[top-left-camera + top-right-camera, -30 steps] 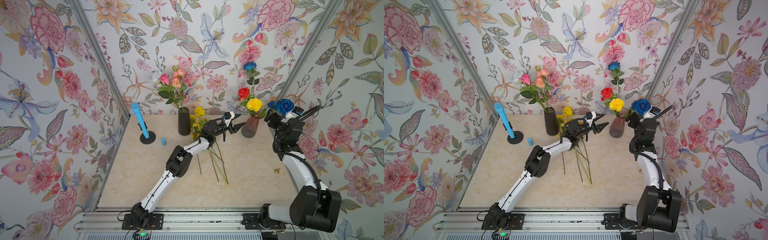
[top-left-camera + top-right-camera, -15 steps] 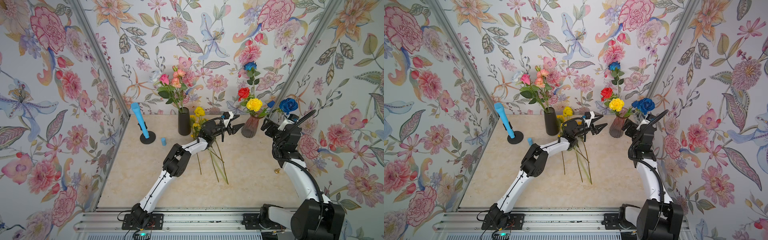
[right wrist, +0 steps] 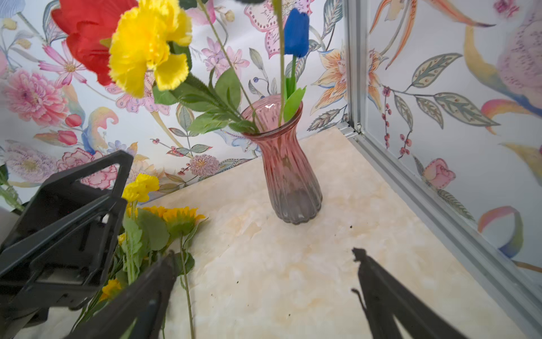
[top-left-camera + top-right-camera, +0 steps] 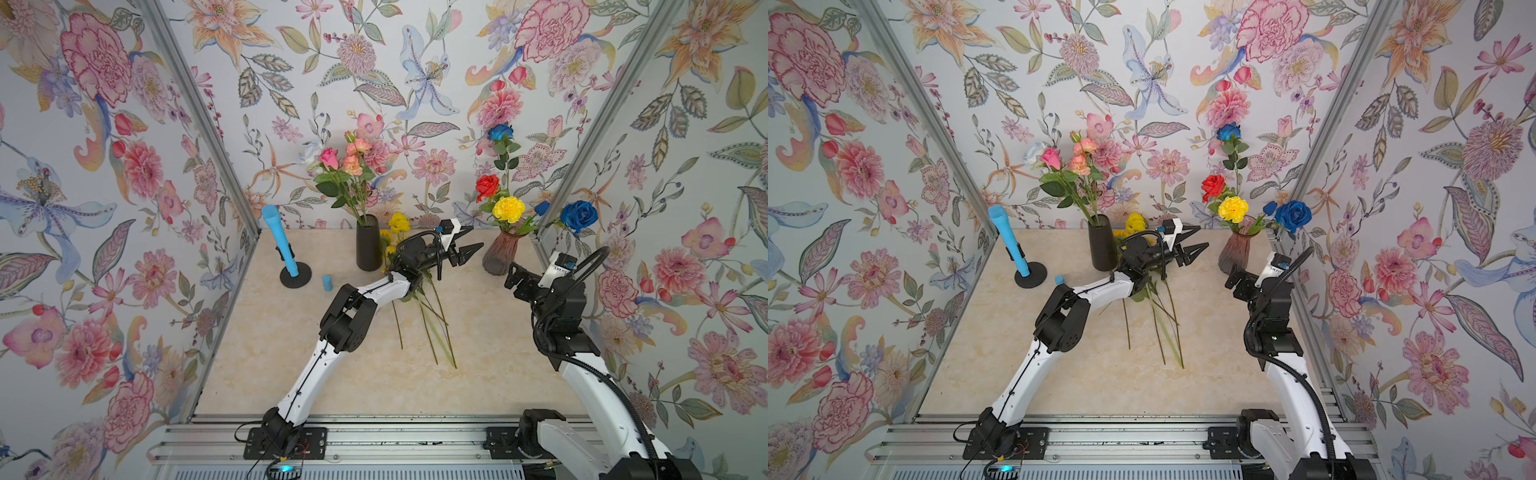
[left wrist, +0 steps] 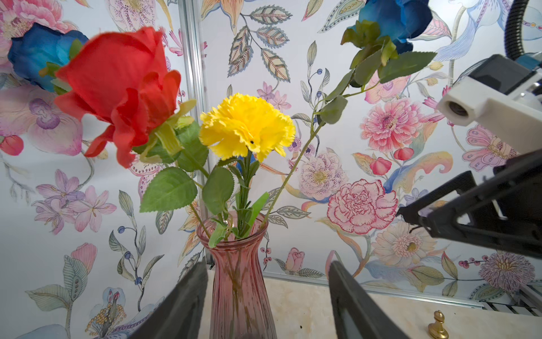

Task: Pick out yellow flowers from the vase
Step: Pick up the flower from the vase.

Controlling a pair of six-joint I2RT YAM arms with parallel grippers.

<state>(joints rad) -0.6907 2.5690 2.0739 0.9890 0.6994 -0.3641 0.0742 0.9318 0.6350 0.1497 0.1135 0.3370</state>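
Note:
A pink glass vase (image 4: pixel 500 257) (image 3: pixel 289 164) stands at the back right of the table. It holds one ruffled yellow flower (image 4: pixel 508 208) (image 5: pixel 247 126) (image 3: pixel 146 44) among a red rose (image 4: pixel 487 185) and blue roses (image 4: pixel 578 216). More yellow flowers (image 4: pixel 399 224) (image 3: pixel 176 217) lie on the table under my left arm, stems (image 4: pixel 432 324) pointing forward. My left gripper (image 4: pixel 476 237) (image 5: pixel 267 270) is open and empty, just left of the vase and facing it. My right gripper (image 4: pixel 510 276) (image 3: pixel 264 258) is open and empty, raised in front of the vase.
A black vase (image 4: pixel 368 248) with pink and peach roses stands at the back centre. A blue cone on a black base (image 4: pixel 286 253) and a small blue cylinder (image 4: pixel 327 282) sit at the back left. A small brass piece (image 5: pixel 438 324) lies by the right wall.
My right gripper has come down and forward from beside the blue rose to a spot in front of the pink vase. The left gripper has barely moved.

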